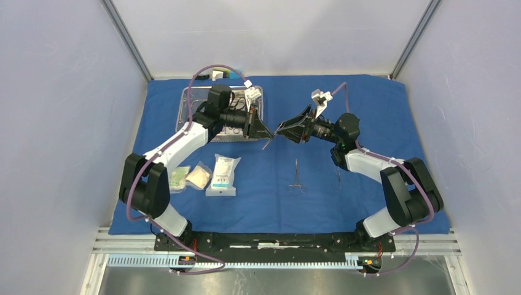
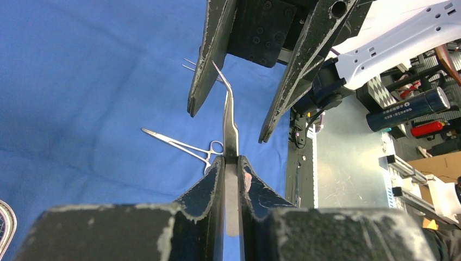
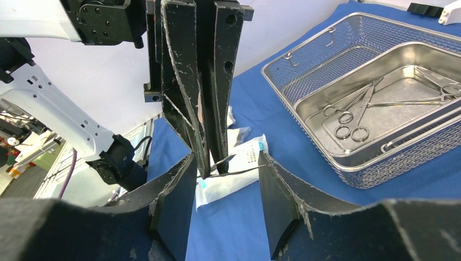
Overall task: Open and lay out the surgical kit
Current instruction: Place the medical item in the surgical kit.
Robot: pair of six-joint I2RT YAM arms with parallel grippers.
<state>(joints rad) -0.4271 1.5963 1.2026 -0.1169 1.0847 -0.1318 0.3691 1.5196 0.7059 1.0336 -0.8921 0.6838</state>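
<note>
Steel instrument (image 2: 231, 128) is clamped in the left gripper (image 2: 231, 160); right gripper (image 3: 227, 163) stands open astride its tip. Handover judged underway; closure required next.

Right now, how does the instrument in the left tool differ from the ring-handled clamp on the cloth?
The held instrument is clamped in the left tool, off the blue cloth; the ring-handled clamp lies flat on it. The held instrument is a flat strip with a bent tip; the clamp has finger rings. Both are slim steel.
</note>
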